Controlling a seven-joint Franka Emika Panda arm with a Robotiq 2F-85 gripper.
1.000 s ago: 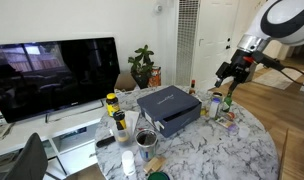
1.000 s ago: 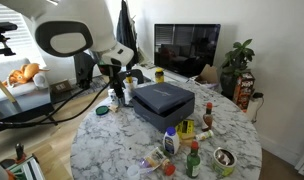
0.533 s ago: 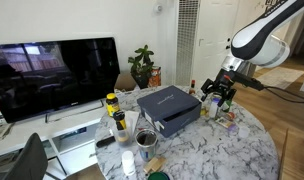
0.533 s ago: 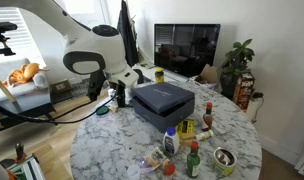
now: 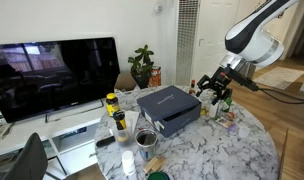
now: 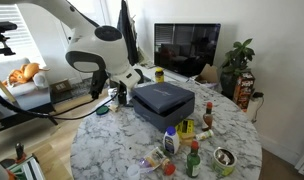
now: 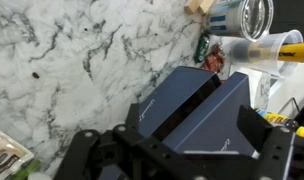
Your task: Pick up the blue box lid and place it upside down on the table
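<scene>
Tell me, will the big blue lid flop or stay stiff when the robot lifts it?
Probably stiff: the blue box lid looks like flat board with crisp folded edges. Likely light, being thin and shallow. Gripped at one edge, it may tilt, since it is so wide.

Nothing readable here honestly, the labels on the bottles (image 6: pixel 193 159) on the table (image 6: pixel 107 140) are just blur.

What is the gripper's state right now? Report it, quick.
Gripper: open, holding nothing; the blue box lid is not grasped.
</scene>
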